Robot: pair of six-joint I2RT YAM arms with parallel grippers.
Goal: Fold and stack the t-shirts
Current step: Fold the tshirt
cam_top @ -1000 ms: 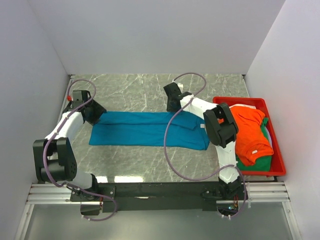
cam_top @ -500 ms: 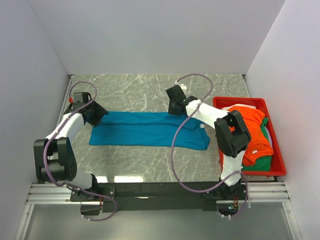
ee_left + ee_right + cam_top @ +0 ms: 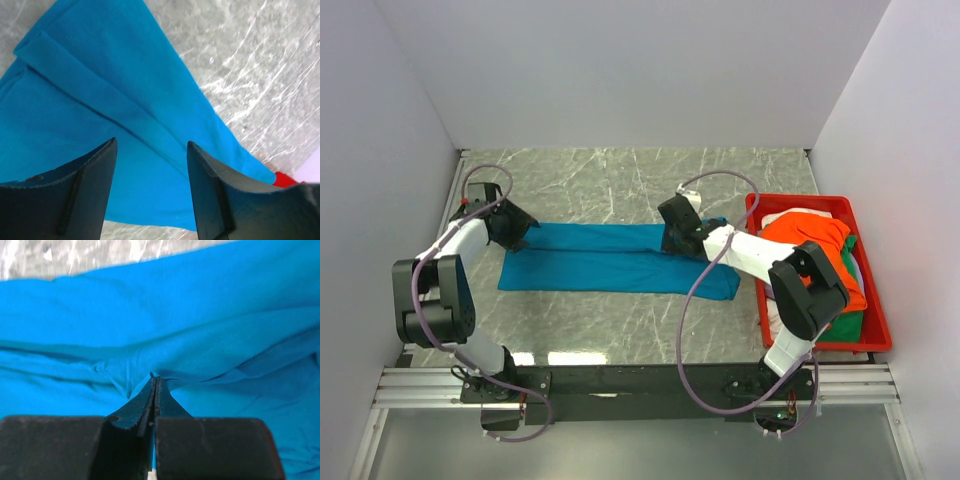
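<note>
A teal-blue t-shirt (image 3: 610, 258) lies folded into a long strip across the marble table. My left gripper (image 3: 516, 232) is open just above the strip's left end, and the cloth (image 3: 100, 115) shows between its fingers. My right gripper (image 3: 677, 240) is shut on a pinch of the teal cloth (image 3: 200, 340) at the folded flap's edge, in the strip's right part; the fabric puckers at the tips (image 3: 154, 377). An orange t-shirt (image 3: 820, 250) lies on a green one (image 3: 840, 325) in the red bin, with a bit of white cloth (image 3: 858, 268) at the right.
The red plastic bin (image 3: 877, 320) stands at the right edge of the table (image 3: 590, 180). White walls close in the left, back and right. The right arm's cable loops over the front of the table.
The right gripper has moved away from the shirt's upper edge, pulling the cloth toward the near side. The left gripper has barely moved.
</note>
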